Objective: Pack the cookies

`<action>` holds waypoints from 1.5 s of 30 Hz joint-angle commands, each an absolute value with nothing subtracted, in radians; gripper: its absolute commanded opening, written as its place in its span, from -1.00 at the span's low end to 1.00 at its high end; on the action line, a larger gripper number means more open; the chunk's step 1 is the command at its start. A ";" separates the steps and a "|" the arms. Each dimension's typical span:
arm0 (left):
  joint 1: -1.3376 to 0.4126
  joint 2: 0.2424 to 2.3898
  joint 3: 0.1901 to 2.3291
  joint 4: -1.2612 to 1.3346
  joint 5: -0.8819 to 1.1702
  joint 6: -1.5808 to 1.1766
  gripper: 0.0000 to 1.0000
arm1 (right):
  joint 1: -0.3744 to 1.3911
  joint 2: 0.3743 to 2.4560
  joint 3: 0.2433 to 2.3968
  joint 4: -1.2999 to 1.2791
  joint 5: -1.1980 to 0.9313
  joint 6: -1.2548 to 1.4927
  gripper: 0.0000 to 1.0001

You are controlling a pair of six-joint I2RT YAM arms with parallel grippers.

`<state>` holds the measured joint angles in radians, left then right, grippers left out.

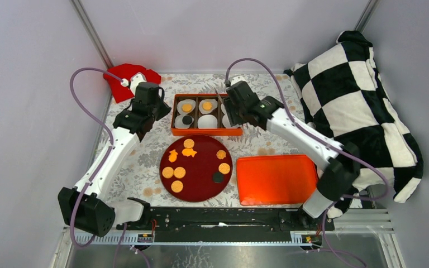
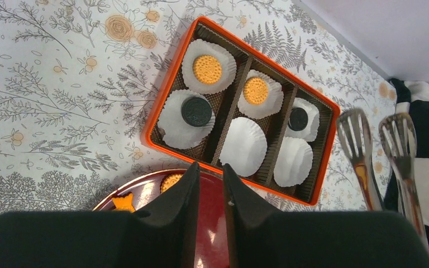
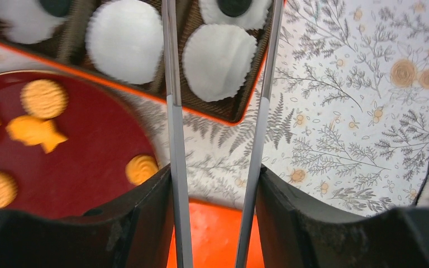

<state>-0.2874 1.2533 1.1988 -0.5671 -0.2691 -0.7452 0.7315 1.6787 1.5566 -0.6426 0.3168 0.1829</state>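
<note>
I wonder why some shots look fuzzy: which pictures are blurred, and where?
Top external view: mostly sharp and evenly lit, but the right arm is blurred around its forearm and elbow. Left wrist view: the box is crisp, but the tongs at right are smeared. Right wrist view: the cookies on the red plate look soft, out of focus.

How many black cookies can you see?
3 black cookies. One sits on the red plate near its right edge. Two lie in paper cups in the orange box: one in the left column, one in the right. None seems hidden.
</note>
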 commanded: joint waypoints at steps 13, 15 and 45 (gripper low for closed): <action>-0.344 1.181 1.161 -0.541 -0.249 -0.774 -0.50 | 1.303 1.346 1.154 -0.889 0.192 0.524 0.11; -0.350 1.169 1.160 -0.548 -0.251 -0.778 -0.50 | 1.326 1.324 1.133 -0.908 0.195 0.566 0.10; -0.362 1.075 1.111 -0.578 -0.268 -0.786 -0.49 | 1.454 1.499 1.282 -0.962 0.247 0.598 -0.01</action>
